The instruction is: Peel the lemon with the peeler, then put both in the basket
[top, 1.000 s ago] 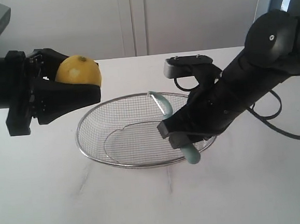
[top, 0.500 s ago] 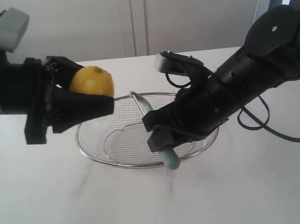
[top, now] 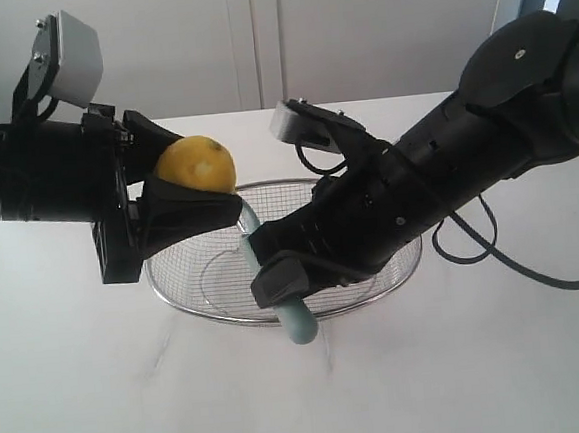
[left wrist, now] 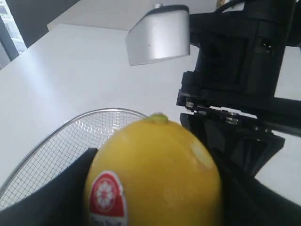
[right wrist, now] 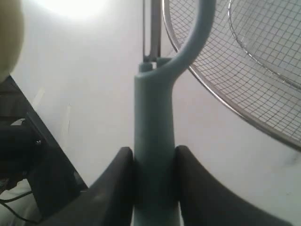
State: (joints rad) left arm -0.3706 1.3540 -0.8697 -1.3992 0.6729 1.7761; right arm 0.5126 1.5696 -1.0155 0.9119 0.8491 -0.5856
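Note:
My left gripper (top: 183, 195) is shut on the yellow lemon (top: 196, 165), held in the air above the left rim of the wire basket (top: 384, 274). The lemon (left wrist: 155, 176) fills the lower middle of the left wrist view, its red-and-white sticker (left wrist: 107, 194) facing the camera. My right gripper (top: 275, 283) is shut on the teal handle of the peeler (top: 298, 321), over the basket's near side. The peeler's loop head (top: 247, 220) points up and sits just below the lemon. In the right wrist view the peeler (right wrist: 154, 141) stands clamped between both fingers (right wrist: 115, 183), the lemon a yellow blur (right wrist: 9, 37).
The basket (right wrist: 235, 80) rests on a white table (top: 462, 363). A white wall and cabinet doors (top: 265, 38) stand behind. The right arm's cable (top: 514, 259) loops over the table at the right.
Both arms have moved toward each other: the lemon has gone right and slightly down, the peeler left, so its head now lies just under the lemon.

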